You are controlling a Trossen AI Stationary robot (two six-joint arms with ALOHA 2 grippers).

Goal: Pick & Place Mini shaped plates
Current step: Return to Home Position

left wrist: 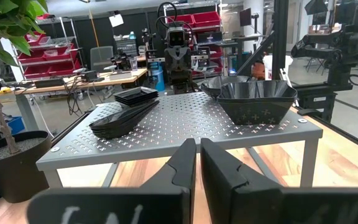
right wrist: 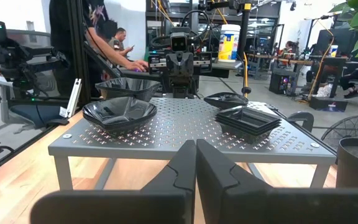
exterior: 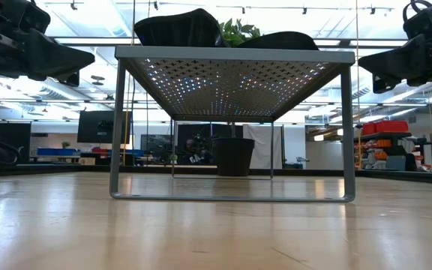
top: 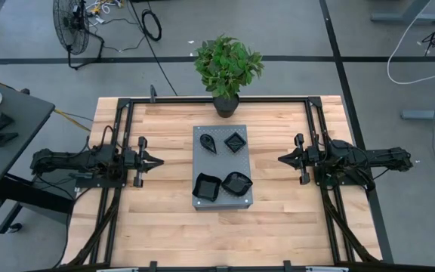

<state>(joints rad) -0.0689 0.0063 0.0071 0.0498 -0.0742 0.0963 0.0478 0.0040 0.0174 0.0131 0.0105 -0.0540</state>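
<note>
Both arms sit low at the table [top: 165,219] sides, each well apart from the work. Left claw [top: 157,160] points at the grey perforated shelf [top: 221,162] from its side, clenched, nothing in it. Right claw [top: 282,159] mirrors it, also clenched and empty. The wrist views confirm fingers pressed together on both. All visible mini shaped plates are up on the shelf in four piles: teardrop stack [top: 208,142] and flat square stack [top: 235,140] on the half nearer the potted plant [top: 227,64], deep square stack [top: 206,187] and wavy-edged stack [top: 237,183] on the other half. No plates visible on the table itself, so placing looks done and this reads as parking.

Risks from here, as I judge them: the deep square and wavy-edged stacks sit close to the shelf edge and just beside each other. Glossy dishes on bare metal could creep off if the table gets jolted or an arm stops hard. The nesting looks loose and the teardrop pile leans a bit, so a top dish could slide. Both claws are near shelf-top height and aimed straight at it, so any forward drift would hit the frame and shake everything.
</note>
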